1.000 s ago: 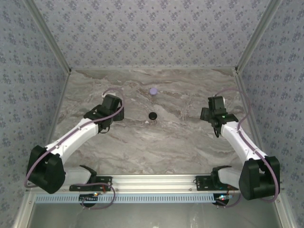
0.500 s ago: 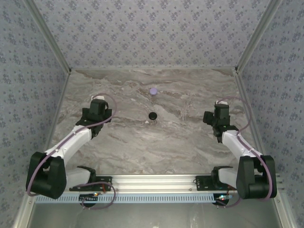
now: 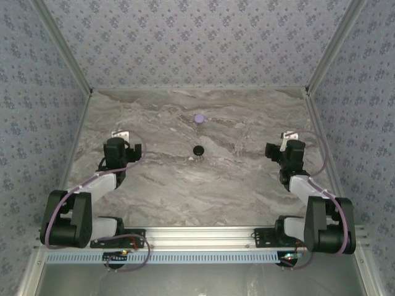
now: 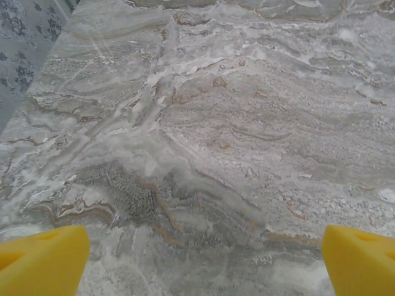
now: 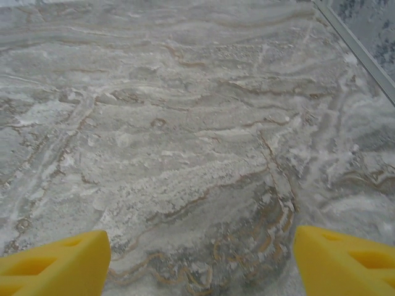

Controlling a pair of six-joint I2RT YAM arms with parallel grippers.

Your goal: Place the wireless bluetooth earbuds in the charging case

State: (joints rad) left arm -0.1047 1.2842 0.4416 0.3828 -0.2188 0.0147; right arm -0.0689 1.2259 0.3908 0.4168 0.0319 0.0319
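Observation:
A small round lilac disc (image 3: 199,118), apparently the charging case, lies at the far middle of the marble table (image 3: 247,185). A round black disc (image 3: 199,150) sits a little nearer. The earbuds are out of view or too small to make out. My left gripper (image 3: 118,135) is pulled back on the left side, well away from both discs, and its yellow fingertips (image 4: 43,259) stand wide apart over bare marble, so the left gripper (image 4: 203,265) is open. My right gripper (image 3: 284,140) is drawn back on the right. The right gripper (image 5: 200,262) is open too, with nothing between its yellow fingertips (image 5: 345,259).
Patterned walls enclose the table on three sides. The left wall's foot (image 4: 24,68) lies near the left gripper, and the right wall's metal rail (image 5: 358,49) near the right one. The aluminium base rail (image 3: 197,234) runs along the near edge.
Both arms have folded back toward their bases and outward, away from the discs. The left gripper's jaws have opened wider. The discs have not moved.

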